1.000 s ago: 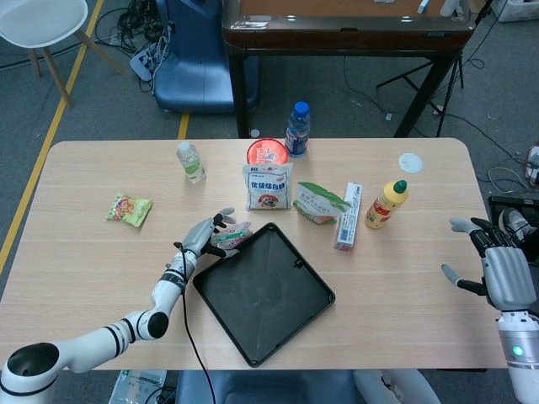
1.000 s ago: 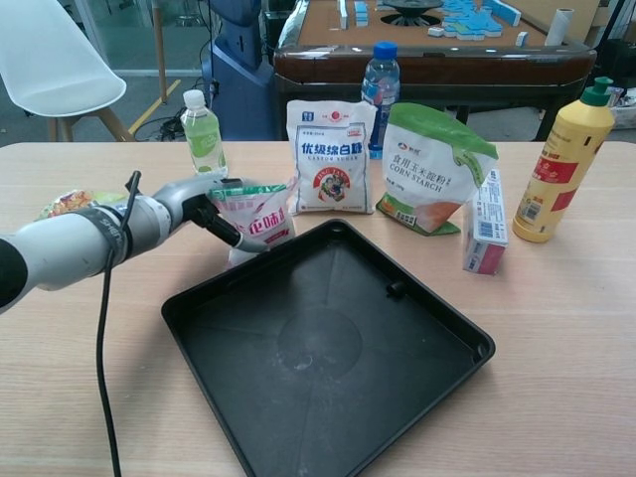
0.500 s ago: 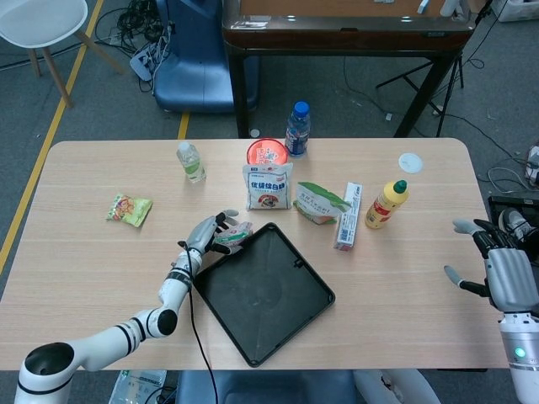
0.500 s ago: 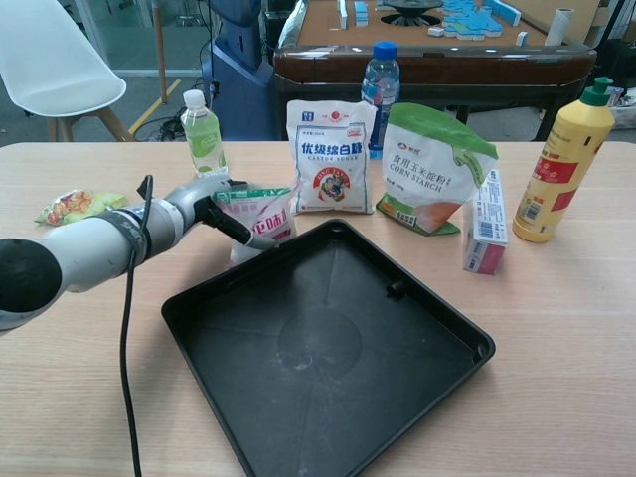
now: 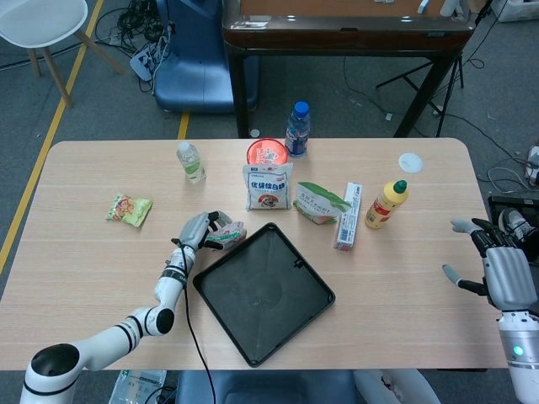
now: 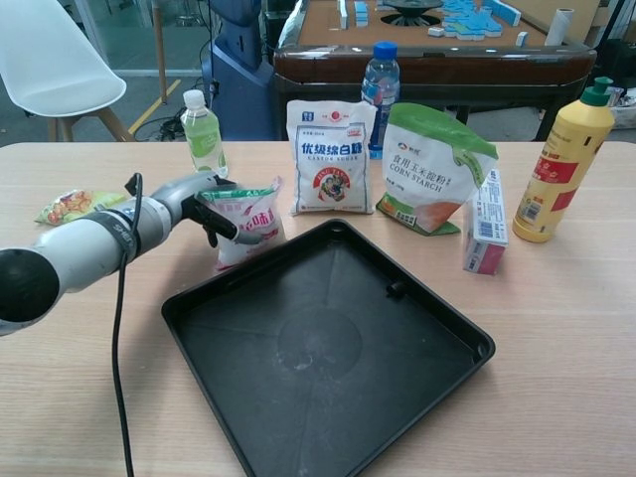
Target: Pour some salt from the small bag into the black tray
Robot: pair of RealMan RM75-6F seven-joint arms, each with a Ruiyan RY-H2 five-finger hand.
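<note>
The small salt bag (image 6: pixel 246 221), white and pink with a green top strip, stands just off the black tray's far left corner; in the head view the small salt bag (image 5: pixel 229 235) peeks out beside my fingers. My left hand (image 6: pixel 194 199) holds it from the left, fingers curled around its front; in the head view my left hand (image 5: pixel 200 230) sits at the tray's upper left corner. The square black tray (image 5: pixel 263 291) lies mid-table with nothing in it, as the tray (image 6: pixel 328 348) also shows in the chest view. My right hand (image 5: pixel 497 268) hovers off the table's right edge, fingers apart, holding nothing.
Behind the tray stand a sugar bag (image 6: pixel 331 156), a corn starch bag (image 6: pixel 434 169), a small box (image 6: pixel 485 223), a yellow bottle (image 6: pixel 559 174), a blue-capped water bottle (image 6: pixel 380 79) and a green bottle (image 6: pixel 203 133). A snack packet (image 5: pixel 129 209) lies at left, a white lid (image 5: pixel 410 162) at far right.
My left hand has closed around the salt bag and drawn it slightly left, away from the tray's corner. The right hand has barely moved.
</note>
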